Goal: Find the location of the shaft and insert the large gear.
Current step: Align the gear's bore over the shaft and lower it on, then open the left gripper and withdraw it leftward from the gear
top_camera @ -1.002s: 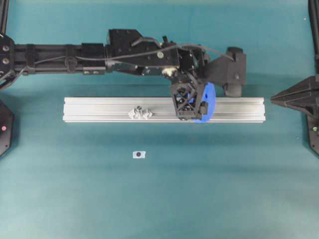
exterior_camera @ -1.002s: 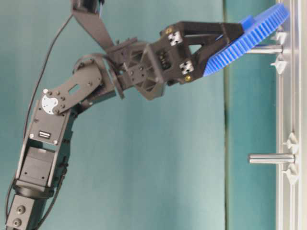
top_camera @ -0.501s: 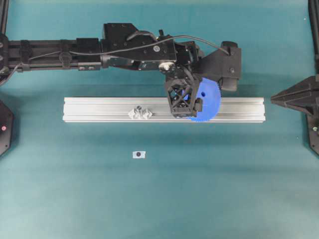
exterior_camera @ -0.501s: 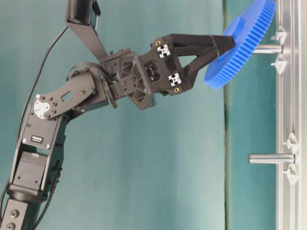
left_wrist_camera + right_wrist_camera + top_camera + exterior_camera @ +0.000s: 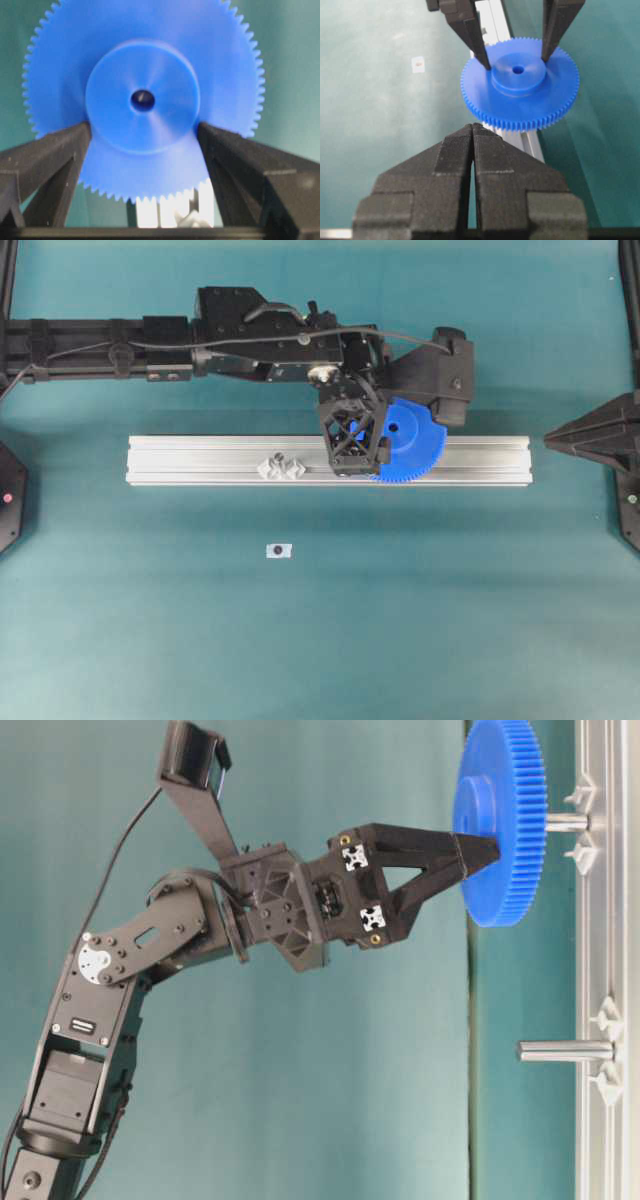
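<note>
The large gear (image 5: 500, 820), a bright blue toothed disc, sits level with its centre hole over the shaft (image 5: 566, 821), a thin pale pin standing on the aluminium rail (image 5: 200, 460). The pin's pale tip does not show inside the hole (image 5: 143, 99). My left gripper (image 5: 144, 131) is shut on the gear's raised hub, one black finger (image 5: 479, 47) on each side. In the overhead view the gear (image 5: 415, 445) sits over the rail's right half, below the left arm. My right gripper (image 5: 472, 126) is shut on nothing, well to the right of the gear.
A second mount with a pin (image 5: 281, 466) stands on the rail left of the gear, seen at table level as another pin (image 5: 565, 1050). A small grey tab with a dark hole (image 5: 279, 550) lies on the teal table in front of the rail.
The gear was tilted against the shaft's tip; it has swung level and shifted a little left along the rail. The left wrist moved sideways with it. The right gripper has not moved.
</note>
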